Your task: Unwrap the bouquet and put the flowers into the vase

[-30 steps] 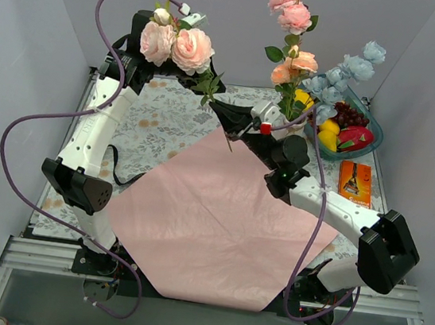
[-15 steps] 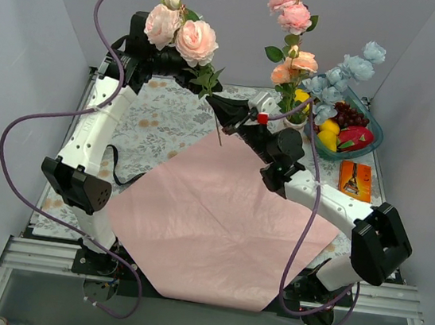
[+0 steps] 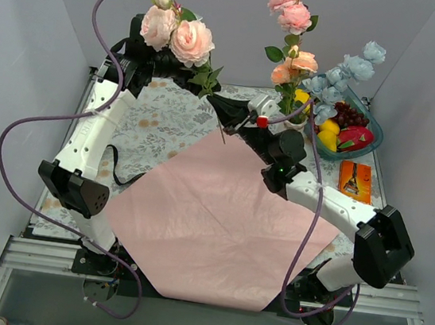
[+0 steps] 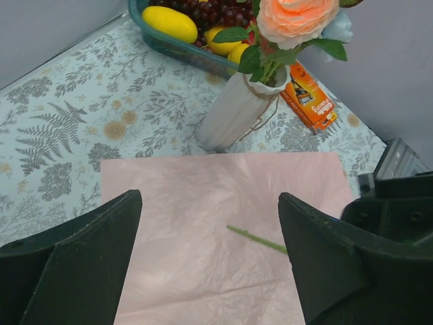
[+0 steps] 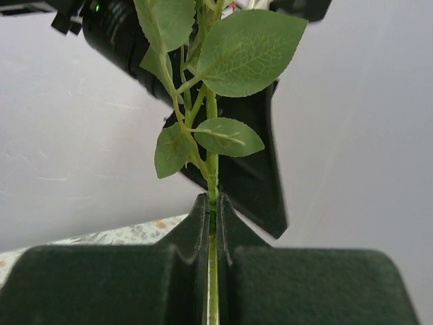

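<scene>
Vase [image 4: 237,112] upright, holds pink, peach and pale blue flowers [image 3: 295,28]. Right gripper [image 5: 211,206], left of vase: fingers pinch green stem of rose sprig [image 3: 176,35]. Left gripper [image 4: 210,200], farther left of vase, by sprig blooms: fingers spread, nothing between. Wrapping paper [image 3: 218,219] flat, on near side of vase. Fruit bowl [image 4: 193,59] just beside vase.

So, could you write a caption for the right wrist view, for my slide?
The right gripper shut on a green flower stem, leaves spreading above it.
</scene>
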`<state>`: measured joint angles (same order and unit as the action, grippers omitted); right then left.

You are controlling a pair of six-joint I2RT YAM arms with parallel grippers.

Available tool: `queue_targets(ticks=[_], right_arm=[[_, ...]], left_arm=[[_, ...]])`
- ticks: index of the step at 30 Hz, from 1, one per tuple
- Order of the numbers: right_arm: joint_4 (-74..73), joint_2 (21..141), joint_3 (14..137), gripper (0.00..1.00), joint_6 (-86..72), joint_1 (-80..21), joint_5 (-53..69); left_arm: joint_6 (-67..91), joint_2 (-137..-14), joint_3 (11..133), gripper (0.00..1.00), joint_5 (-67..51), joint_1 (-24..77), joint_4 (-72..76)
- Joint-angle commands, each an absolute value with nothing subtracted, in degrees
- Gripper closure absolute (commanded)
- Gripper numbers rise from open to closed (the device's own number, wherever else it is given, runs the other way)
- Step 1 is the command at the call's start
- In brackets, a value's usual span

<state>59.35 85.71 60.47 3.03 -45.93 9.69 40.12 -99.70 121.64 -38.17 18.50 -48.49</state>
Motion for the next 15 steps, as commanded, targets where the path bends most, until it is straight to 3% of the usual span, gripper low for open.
queue_targets(ticks=[1,5,15], right_arm=[[65.66,76.57,61.44,0.99,11.77,-45.71,7.73],[65.65,71.11,61.44,0.99,13.1,-43.07,8.61],[68.81,64.34,58.89,0.99,9.24,-30.16,8.87]], left_arm=[[40.59,-93.52,117.43,0.08,-26.66,19.42,-47.47],[43.93,-93.87,117.42,0.02,-15.75,17.15,-44.74],[45.97,-95.89,113.39,0.02,-21.78,7.22,-42.19]])
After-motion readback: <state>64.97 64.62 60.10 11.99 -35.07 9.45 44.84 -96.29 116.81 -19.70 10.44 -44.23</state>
